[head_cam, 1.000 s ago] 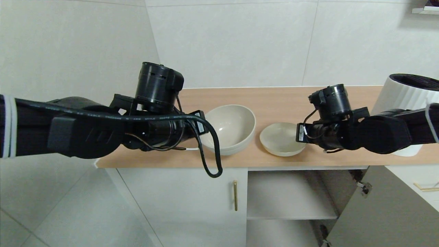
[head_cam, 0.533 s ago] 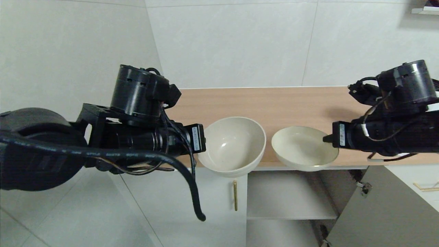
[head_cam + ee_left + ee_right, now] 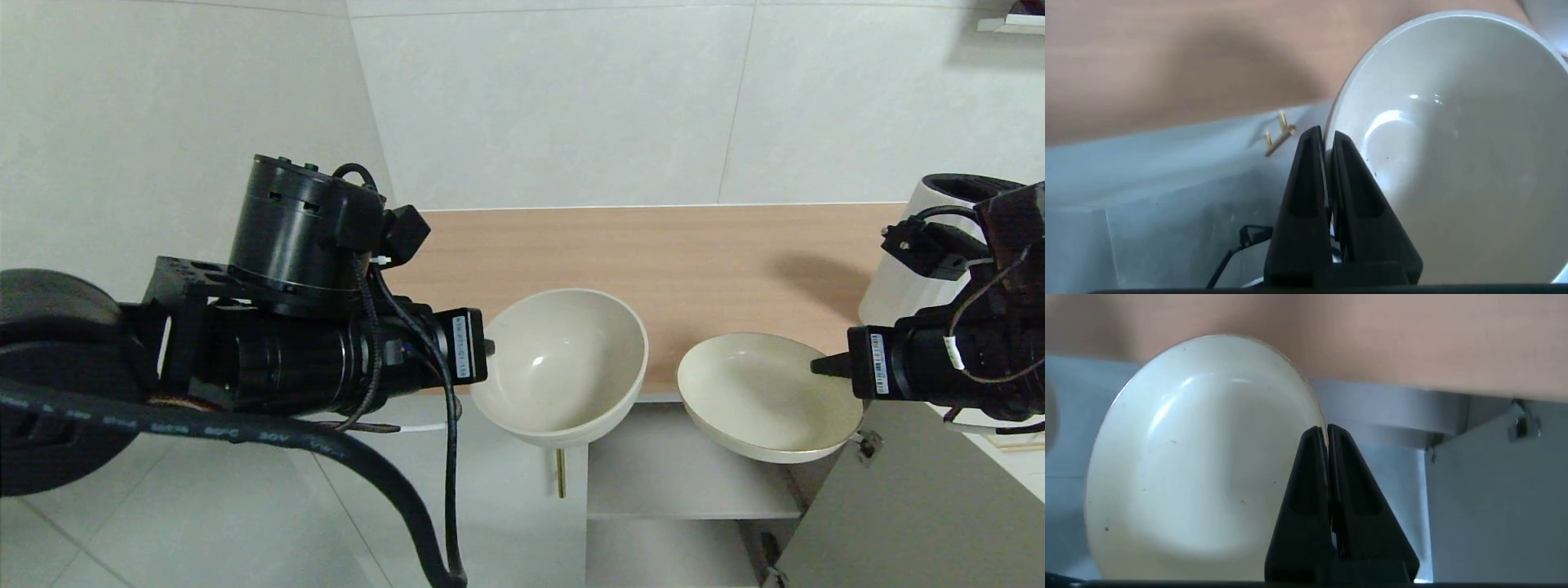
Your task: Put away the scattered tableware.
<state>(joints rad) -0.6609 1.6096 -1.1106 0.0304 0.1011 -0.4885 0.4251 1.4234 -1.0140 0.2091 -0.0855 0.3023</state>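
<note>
My left gripper (image 3: 490,347) is shut on the rim of a deep cream bowl (image 3: 563,367), held in the air off the front edge of the wooden counter (image 3: 653,253). Its fingers (image 3: 1310,175) pinch the deep bowl (image 3: 1454,139) at its rim. My right gripper (image 3: 816,367) is shut on the rim of a shallow cream bowl (image 3: 763,396), held level in front of the open cabinet. In the right wrist view the fingers (image 3: 1315,469) clamp the shallow bowl (image 3: 1200,457) at its edge.
Below the counter a cabinet stands open, with a white shelf (image 3: 686,482) inside and its grey door (image 3: 914,506) swung out to the right. The left cabinet door has a brass handle (image 3: 560,474). A white ribbed container (image 3: 931,245) stands on the counter's right end.
Both arms lifted their bowls off the counter and drew them back toward me, now past the counter's front edge. The right arm also shifted right.
</note>
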